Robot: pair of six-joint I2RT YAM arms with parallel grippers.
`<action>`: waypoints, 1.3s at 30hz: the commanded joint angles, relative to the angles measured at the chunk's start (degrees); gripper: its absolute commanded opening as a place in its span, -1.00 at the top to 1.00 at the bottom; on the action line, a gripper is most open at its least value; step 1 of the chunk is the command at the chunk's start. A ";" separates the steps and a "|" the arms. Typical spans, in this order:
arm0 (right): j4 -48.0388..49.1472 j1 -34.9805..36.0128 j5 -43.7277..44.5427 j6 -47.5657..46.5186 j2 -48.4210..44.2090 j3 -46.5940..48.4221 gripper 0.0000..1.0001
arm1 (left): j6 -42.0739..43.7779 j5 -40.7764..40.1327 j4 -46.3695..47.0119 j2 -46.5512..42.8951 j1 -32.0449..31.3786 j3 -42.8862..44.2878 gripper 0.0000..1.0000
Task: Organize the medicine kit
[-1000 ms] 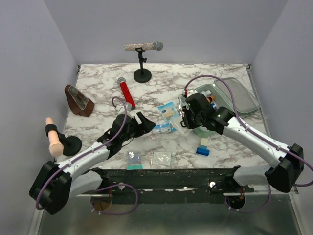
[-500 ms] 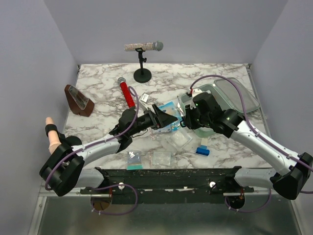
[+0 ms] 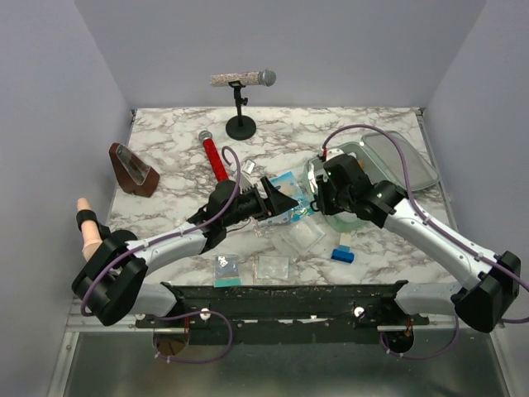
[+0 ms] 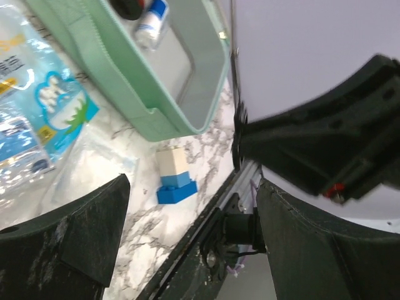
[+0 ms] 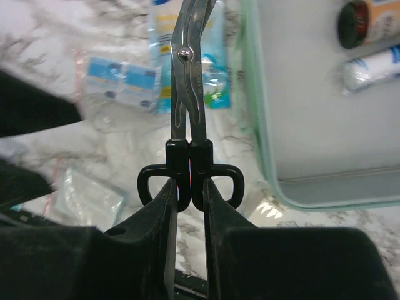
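Beside the medicine kit (image 5: 312, 125), right claw (image 5: 189, 187) clamps scissors (image 5: 187, 81); outstretched left claw (image 3: 278, 201) gapes wide.

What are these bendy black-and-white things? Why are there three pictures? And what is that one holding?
They are two robot arms bolted to a marble-patterned table. One picture looks down from above. The other two come from small cameras on each wrist. The right arm's tool pinches metal scissors with black handles. The left arm's tool is open and holds nothing. On the table sit the mint-green plastic medicine kit, lying open, blue-and-white packets, a small blue-and-white block and a red-handled microphone.
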 commanded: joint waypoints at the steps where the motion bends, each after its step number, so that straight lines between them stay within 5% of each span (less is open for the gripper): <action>1: -2.97 -8.81 6.82 0.84 4.81 -0.26 0.80 | 2.28 -4.64 -9.42 -0.35 0.78 0.16 -0.78; 10: 10.56 -13.93 16.32 -10.56 3.50 -5.02 0.81 | 1.75 -4.91 -9.78 -2.55 2.37 -3.01 -0.78; 12: 10.30 -14.11 15.63 -14.07 6.12 -2.91 0.96 | 1.58 -4.47 -9.52 -2.47 2.28 -3.10 -0.77; 17: 9.07 -14.20 10.80 -20.85 13.51 0.87 0.99 | 1.40 -4.46 -9.69 -3.34 2.37 -3.80 -0.77; 22: 8.80 -14.20 10.26 -22.17 21.86 1.32 0.99 | 0.87 -4.73 -9.69 -4.22 2.37 -4.86 -0.77; 39: 13.99 -14.20 10.88 -21.56 25.74 -3.25 0.94 | 1.31 -5.87 -11.01 -7.21 2.63 -7.85 -0.77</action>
